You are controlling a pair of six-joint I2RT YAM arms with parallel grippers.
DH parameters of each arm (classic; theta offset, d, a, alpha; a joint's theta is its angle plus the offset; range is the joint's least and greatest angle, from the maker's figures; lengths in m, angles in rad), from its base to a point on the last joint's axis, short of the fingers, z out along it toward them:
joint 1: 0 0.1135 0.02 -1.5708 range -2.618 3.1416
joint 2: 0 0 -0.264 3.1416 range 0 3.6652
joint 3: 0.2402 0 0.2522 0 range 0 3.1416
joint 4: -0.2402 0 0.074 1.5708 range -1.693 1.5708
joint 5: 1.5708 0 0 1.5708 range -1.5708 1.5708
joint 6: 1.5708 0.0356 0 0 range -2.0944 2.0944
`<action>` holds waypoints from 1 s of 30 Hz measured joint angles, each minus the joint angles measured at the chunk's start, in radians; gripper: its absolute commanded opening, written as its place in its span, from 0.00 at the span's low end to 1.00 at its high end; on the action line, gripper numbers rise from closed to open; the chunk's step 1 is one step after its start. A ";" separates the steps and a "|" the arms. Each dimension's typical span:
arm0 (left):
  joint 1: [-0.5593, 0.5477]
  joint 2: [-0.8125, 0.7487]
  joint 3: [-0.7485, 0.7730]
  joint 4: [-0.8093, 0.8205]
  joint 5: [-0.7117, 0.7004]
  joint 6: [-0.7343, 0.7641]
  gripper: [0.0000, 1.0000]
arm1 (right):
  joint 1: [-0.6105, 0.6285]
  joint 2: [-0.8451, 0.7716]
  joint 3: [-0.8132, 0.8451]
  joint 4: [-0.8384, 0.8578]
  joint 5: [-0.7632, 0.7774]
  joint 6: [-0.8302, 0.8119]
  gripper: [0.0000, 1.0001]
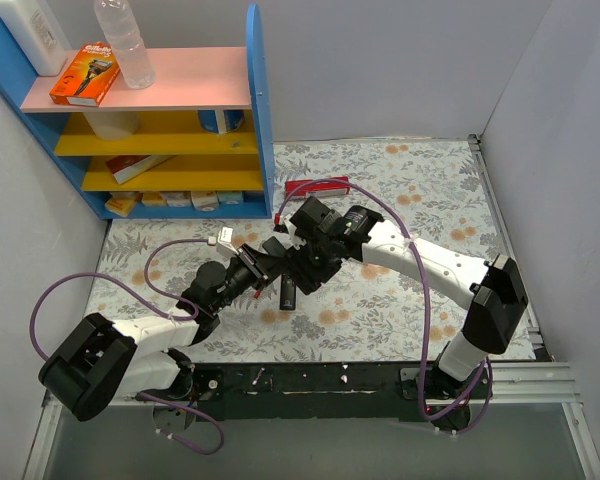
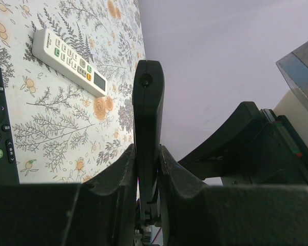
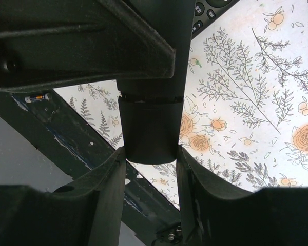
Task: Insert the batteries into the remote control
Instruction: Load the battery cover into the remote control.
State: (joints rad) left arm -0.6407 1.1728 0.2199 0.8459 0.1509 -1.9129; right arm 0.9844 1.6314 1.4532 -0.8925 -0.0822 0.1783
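Observation:
My left gripper (image 1: 268, 260) (image 2: 147, 149) is shut on the matte black remote control (image 2: 148, 102), holding it edge-on above the flowered table. My right gripper (image 1: 300, 262) (image 3: 150, 151) meets it from the other side. Its fingers (image 3: 109, 179) press both sides of the remote's end piece (image 3: 150, 128), below a seam across the body. One small battery (image 3: 38, 97) lies on the dark beam at the table's front edge, seen only in the right wrist view. Other batteries are out of view.
A white remote (image 2: 69, 61) and a slimmer black remote with light markings (image 2: 0, 138) (image 1: 288, 292) lie on the table under the grippers. A red packet (image 1: 315, 187) lies further back. A blue shelf unit (image 1: 170, 110) stands at back left.

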 measured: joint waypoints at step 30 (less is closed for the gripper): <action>0.000 0.002 0.022 -0.009 0.014 -0.033 0.00 | 0.032 0.029 0.050 -0.053 0.061 -0.008 0.54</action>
State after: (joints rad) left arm -0.6407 1.1748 0.2420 0.8368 0.1654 -1.9461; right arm 1.0164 1.6604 1.5036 -0.9459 -0.0216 0.1703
